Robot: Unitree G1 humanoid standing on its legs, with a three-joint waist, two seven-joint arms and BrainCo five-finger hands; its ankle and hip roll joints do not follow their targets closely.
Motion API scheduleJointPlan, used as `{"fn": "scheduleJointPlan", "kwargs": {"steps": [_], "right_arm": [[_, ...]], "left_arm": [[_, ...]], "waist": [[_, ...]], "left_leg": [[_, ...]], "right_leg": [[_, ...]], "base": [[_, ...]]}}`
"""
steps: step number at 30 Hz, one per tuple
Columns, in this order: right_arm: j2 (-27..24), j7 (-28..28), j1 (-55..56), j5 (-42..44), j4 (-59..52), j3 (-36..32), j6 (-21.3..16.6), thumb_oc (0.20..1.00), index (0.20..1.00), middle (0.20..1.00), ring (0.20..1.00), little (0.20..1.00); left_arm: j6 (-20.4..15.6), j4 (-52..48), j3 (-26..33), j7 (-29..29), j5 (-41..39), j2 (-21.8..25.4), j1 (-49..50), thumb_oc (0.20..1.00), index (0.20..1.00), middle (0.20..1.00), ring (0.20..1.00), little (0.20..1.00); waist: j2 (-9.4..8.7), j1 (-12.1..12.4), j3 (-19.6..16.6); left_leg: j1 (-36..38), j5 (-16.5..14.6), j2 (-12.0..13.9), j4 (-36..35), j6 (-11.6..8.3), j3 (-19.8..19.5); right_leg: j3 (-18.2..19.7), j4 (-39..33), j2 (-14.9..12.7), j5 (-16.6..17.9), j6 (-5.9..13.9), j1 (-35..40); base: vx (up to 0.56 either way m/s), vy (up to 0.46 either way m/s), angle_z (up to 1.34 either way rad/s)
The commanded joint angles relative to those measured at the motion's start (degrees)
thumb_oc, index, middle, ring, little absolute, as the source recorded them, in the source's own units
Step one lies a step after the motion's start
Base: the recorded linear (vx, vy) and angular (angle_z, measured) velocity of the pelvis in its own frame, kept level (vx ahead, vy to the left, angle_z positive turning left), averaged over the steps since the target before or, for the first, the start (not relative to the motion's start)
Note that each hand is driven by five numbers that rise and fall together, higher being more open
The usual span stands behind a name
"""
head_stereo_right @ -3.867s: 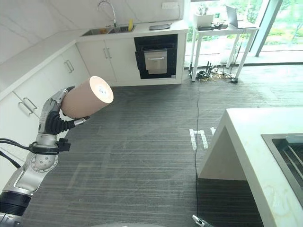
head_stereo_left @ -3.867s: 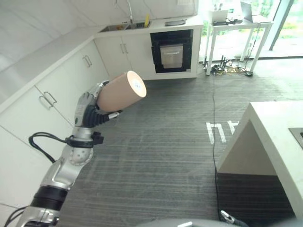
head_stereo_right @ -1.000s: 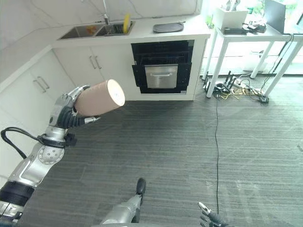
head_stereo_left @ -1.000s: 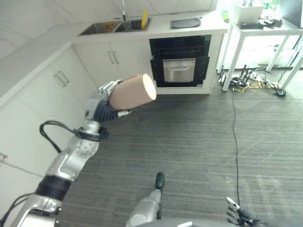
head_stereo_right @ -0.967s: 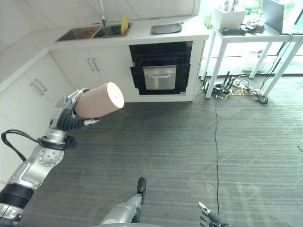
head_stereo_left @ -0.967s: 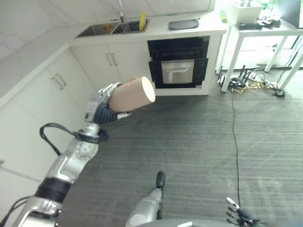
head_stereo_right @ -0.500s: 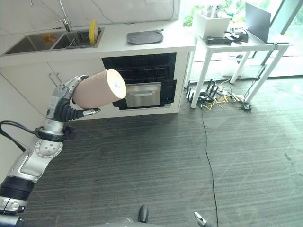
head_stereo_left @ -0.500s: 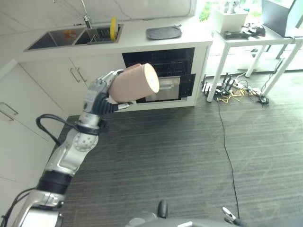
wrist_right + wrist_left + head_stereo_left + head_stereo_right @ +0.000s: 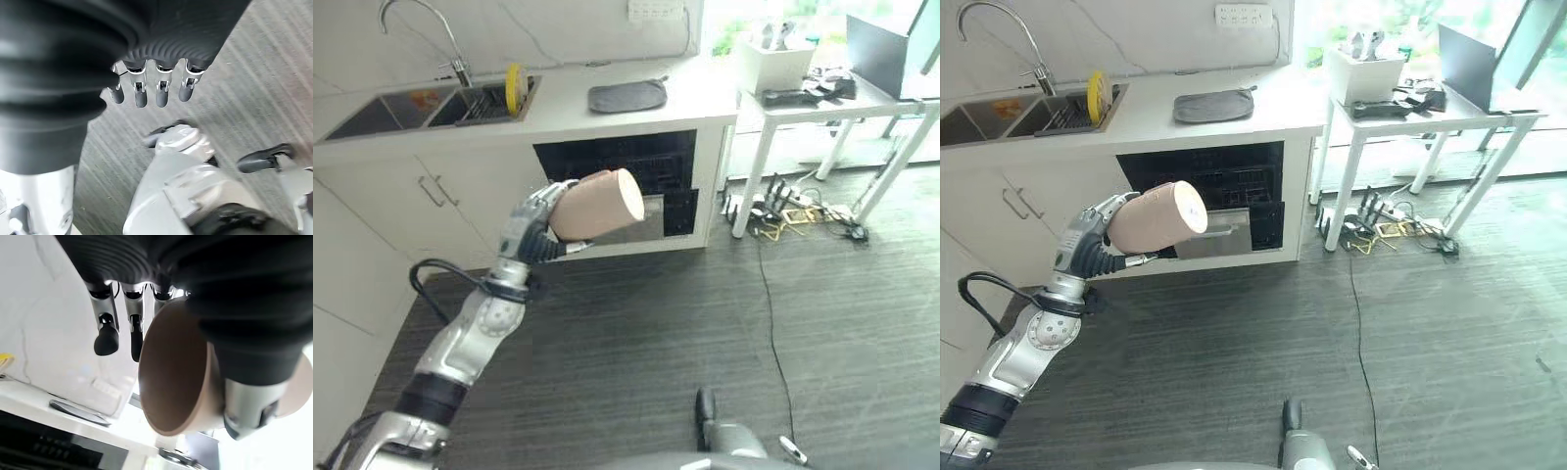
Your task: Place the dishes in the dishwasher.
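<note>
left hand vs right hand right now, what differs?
The left hand is curled round the tan cup, raised in front of the open dishwasher. The right hand holds nothing, fingers relaxed, hanging over the floor. Both have dark ribbed covers.

Your left hand point(image 9: 530, 223) was raised with fingers curled in a grip; your right hand point(image 9: 146, 90) hung with fingers relaxed.
</note>
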Motion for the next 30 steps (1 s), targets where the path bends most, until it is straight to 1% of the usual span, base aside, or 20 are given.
{"fn": "scheduleJointPlan", "kwargs": {"steps": [1,2,3,4,6,7,9,12,13,14,15,16,17,18,19,21,24,27,28,30], "right_arm": [[-1.03,0.29,-1.47,-0.37,1.13,2.62,-1.13,1.000,1.000,1.000,1.000,1.000],[-1.47,0.65,-1.76,-0.03,1.23,2.56,-1.37,1.000,1.000,1.000,1.000,1.000],[-1.51,0.79,-1.81,-0.05,1.22,2.53,-1.38,1.000,1.000,1.000,1.000,1.000],[-1.58,0.85,-1.79,0.03,1.15,2.50,-1.40,1.000,1.000,1.000,1.000,1.000],[-1.87,1.30,-1.99,-0.18,0.88,2.39,-1.53,1.000,1.000,1.000,1.000,1.000],[-2.11,1.27,-2.13,-0.11,0.86,1.94,-1.63,1.000,1.000,1.000,1.000,1.000],[-2.18,1.20,-1.95,0.66,1.02,1.51,-1.64,1.000,1.000,1.000,1.000,1.000],[-2.07,1.17,-2.19,0.18,1.58,0.39,-1.28,1.000,1.000,1.000,1.000,1.000],[-1.94,0.89,-2.22,0.03,1.79,0.22,-1.41,1.000,1.000,1.000,1.000,1.000],[-1.94,0.87,-2.21,0.04,1.83,0.21,-1.41,1.000,1.000,1.000,1.000,1.000],[-1.90,0.61,-2.19,0.07,1.95,0.28,-1.46,1.000,1.000,1.000,1.000,1.000],[-1.82,0.21,-2.18,0.08,2.11,0.32,-1.53,1.000,1.000,1.000,1.000,1.000],[-1.85,0.15,-2.18,0.15,2.13,0.31,-1.53,1.000,1.000,1.000,1.000,1.000],[-1.98,-0.07,-2.13,0.61,2.21,0.38,-1.54,1.000,1.000,1.000,1.000,1.000],[-2.18,-0.06,-2.15,0.60,2.32,0.44,-1.73,1.000,1.000,1.000,1.000,1.000],[-2.45,-0.08,-1.85,0.38,2.19,0.32,-2.12,1.000,1.000,1.000,1.000,1.000],[-2.69,-0.35,-1.36,0.25,1.75,0.04,-2.36,1.000,1.000,1.000,1.000,1.000],[-3.05,-2.16,0.01,1.67,0.41,-1.81,-3.27,1.000,1.000,1.000,1.000,1.000],[-2.79,-2.41,0.63,2.66,-0.12,-2.15,-3.11,1.000,1.000,1.000,1.000,1.000],[-1.86,-3.26,1.32,2.10,-0.65,-2.69,-3.44,1.000,1.000,1.000,1.000,1.000]], "left_arm": [[0.68,-4.17,3.52,3.58,0.36,2.11,-4.71,0.200,0.200,0.200,0.200,0.200],[1.42,-4.73,3.76,3.48,-0.10,2.60,-4.74,0.200,0.200,0.200,0.200,0.200],[1.55,-4.88,3.84,3.45,-0.25,2.78,-4.75,0.200,0.200,0.200,0.200,0.200],[1.47,-4.99,4.03,3.36,-0.50,2.99,-4.74,0.200,0.200,0.200,0.200,0.200],[1.16,-5.37,4.74,3.24,-1.22,3.83,-4.55,0.200,0.200,0.200,0.200,0.200],[0.85,-5.79,5.41,2.78,-2.09,4.21,-4.42,0.200,0.200,0.200,0.200,0.200],[0.38,-5.84,5.64,2.38,-2.29,4.12,-4.65,0.200,0.200,0.200,0.200,0.200],[0.38,-5.62,5.68,2.28,-2.22,3.80,-5.52,0.200,0.200,0.200,0.200,0.200],[0.71,-5.47,5.41,2.52,-2.40,3.62,-6.03,0.200,0.200,0.200,0.200,0.200],[0.76,-5.43,5.33,2.58,-2.42,3.58,-6.13,0.200,0.200,0.200,0.200,0.200],[1.25,-5.25,5.00,3.07,-2.57,3.39,-6.52,0.200,0.200,0.200,0.200,0.200],[1.72,-4.85,4.90,3.50,-2.67,2.82,-6.89,0.200,0.200,0.200,0.200,0.200],[1.67,-4.77,4.91,3.50,-2.67,2.72,-6.92,0.200,0.200,0.200,0.200,0.200],[1.45,-4.68,5.57,3.35,-2.66,2.19,-6.54,0.200,0.200,0.200,0.200,0.200],[1.12,-4.54,6.39,3.24,-2.66,1.96,-5.97,0.200,0.200,0.200,0.200,0.200],[-0.05,-4.17,7.86,3.27,-2.22,1.27,-4.66,0.200,0.200,0.200,0.200,0.200],[-0.76,-4.08,9.06,3.04,-2.25,0.99,-3.89,0.200,0.200,0.200,0.200,0.200],[-1.18,-4.38,9.23,2.42,-1.83,0.22,-3.36,0.200,0.200,0.200,0.200,0.200],[-0.83,-4.06,8.53,2.57,-1.30,0.05,-4.10,0.200,0.200,0.200,0.200,0.200],[-1.01,-3.03,7.49,2.83,-1.31,0.21,-5.11,0.200,0.200,0.200,0.200,0.200]], "waist": [[-2.75,-0.01,-1.20],[-3.58,0.57,-0.72],[-3.68,0.66,-0.61],[-3.81,0.81,-0.47],[-3.97,1.28,0.26],[-3.99,1.47,0.91],[-4.05,1.59,1.39],[-3.63,1.47,1.45],[-3.33,1.31,1.31],[-3.37,1.32,1.32],[-3.07,1.37,1.17],[-2.76,1.65,1.15],[-2.72,1.68,1.15],[-2.61,2.07,1.30],[-2.61,2.35,1.46],[-2.73,2.41,1.59],[-2.75,2.15,1.58],[-2.16,1.62,1.05],[-2.02,1.74,0.52],[-1.58,1.62,-0.17]], "left_leg": [[-8.06,1.03,-6.33,4.20,4.19,3.39],[-10.69,-0.23,-6.41,11.28,4.05,3.61],[-11.40,-0.42,-6.38,12.85,4.05,3.60],[-12.33,0.09,-6.40,15.22,3.94,3.53],[-16.09,1.46,-6.50,23.18,3.64,3.20],[-19.10,3.10,-6.08,28.93,3.22,3.81],[-21.18,4.12,-5.35,30.66,2.90,4.82],[-20.57,4.54,-4.58,23.12,2.29,6.69],[-19.73,4.96,-3.65,16.80,1.60,7.59],[-19.20,5.37,-3.66,15.20,1.51,7.64],[-18.57,6.64,-2.70,8.79,0.58,7.38],[-18.63,10.09,-1.18,3.29,-0.99,6.63],[-18.42,11.07,-0.94,1.96,-1.30,6.54],[-19.21,14.60,0.97,-0.84,-2.53,6.42],[-20.26,16.01,2.41,-1.39,-3.10,6.21],[-20.84,16.37,4.31,-1.35,-3.32,7.23],[-20.17,16.21,5.27,-0.54,-3.26,8.21],[-17.80,14.79,3.92,-1.28,-3.33,9.44],[-17.34,13.85,2.33,-1.71,-2.82,7.81],[-16.35,12.58,-0.22,-2.20,-1.80,6.56]], "right_leg": [[3.17,1.29,-1.52,-3.71,5.36,5.86],[3.92,1.60,-1.22,-4.56,4.49,7.42],[4.09,1.67,-1.13,-4.71,4.34,7.61],[4.40,1.69,-1.01,-4.89,4.11,7.94],[5.27,2.21,-0.47,-5.88,3.28,8.85],[5.57,2.64,0.01,-6.42,2.39,9.69],[5.16,2.41,0.24,-6.67,1.87,10.77],[4.01,1.33,0.56,-7.56,2.11,12.46],[3.21,0.85,0.50,-7.95,2.38,13.01],[3.13,0.72,0.39,-8.01,2.42,13.21],[2.81,0.20,0.31,-8.40,2.62,13.90],[2.92,-0.61,0.10,-8.94,2.85,15.16],[2.87,-0.85,0.09,-9.00,2.85,15.47],[2.81,-1.66,-0.18,-9.25,3.02,16.75],[2.70,-2.12,-0.57,-9.29,3.11,17.39],[1.98,-2.18,-1.39,-9.56,3.24,17.85],[1.26,-1.79,-2.11,-9.94,3.31,17.91],[-1.25,-0.31,-4.45,-10.83,3.88,18.44],[-1.51,0.15,-5.34,-10.96,4.30,18.50],[-2.14,1.95,-6.63,-11.38,5.05,18.04]], "base": [[0.43,-0.531,-0.06],[0.17,-0.283,-0.22],[0.14,-0.253,-0.05],[0.06,-0.146,-0.04],[0.10,-0.219,-0.14],[0.13,-0.226,-0.13],[0.11,-0.114,0.03],[0.13,0.048,0.07],[0.11,0.095,0.26],[0.15,0.147,0.44],[0.20,0.185,0.46],[0.20,0.185,0.34],[0.22,0.199,0.28],[0.18,0.176,0.22],[0.20,0.236,0.15],[0.14,0.249,-0.05],[0.10,0.233,-0.01],[0.25,0.625,-0.01],[0.19,0.502,0.21],[0.19,0.483,0.29]]}}
